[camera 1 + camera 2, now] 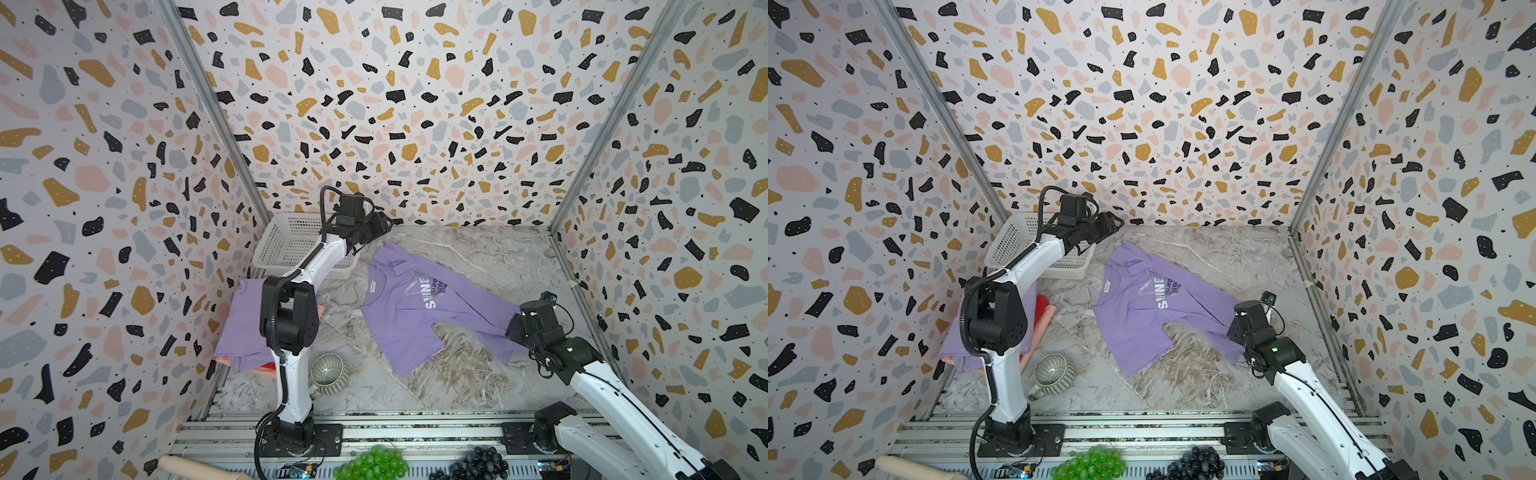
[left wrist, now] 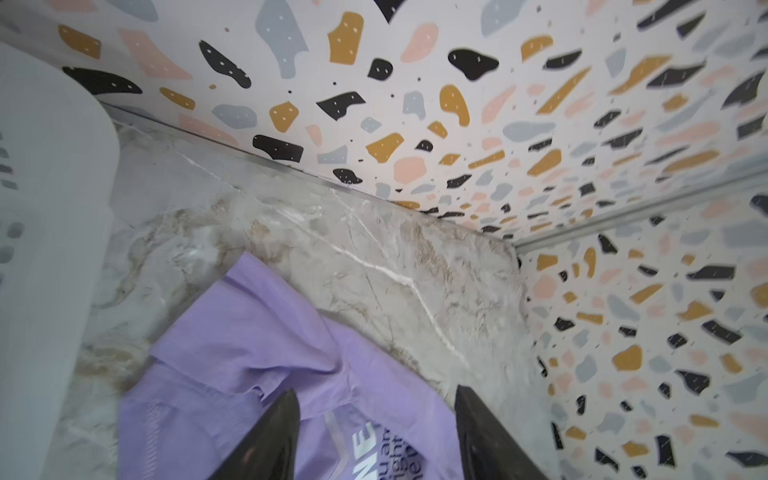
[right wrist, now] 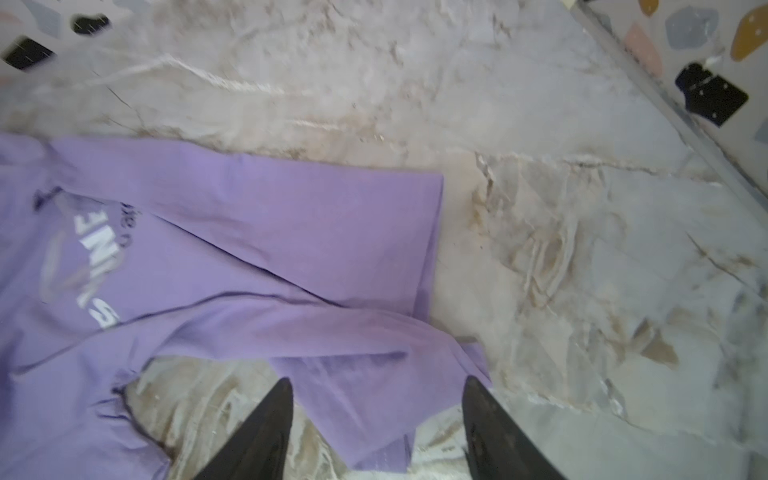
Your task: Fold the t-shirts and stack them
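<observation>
SHINE t-shirt (image 1: 415, 316) lies face up and rumpled on the desk (image 1: 490, 253), just beside the white basket (image 1: 282, 243). The folded stack of t-shirts (image 1: 243, 328), lavender on top with red and pink edges showing, sits just in front of that basket toward the arm bases. By the basket the left hand (image 2: 376, 395) hangs over the shirt's far shoulder, fingers spread with nothing between them; the right hand (image 3: 376, 382) is well away from the basket at the hem corner, fingers spread over the cloth, seemingly not gripping it, though that wrist view is blurred.
</observation>
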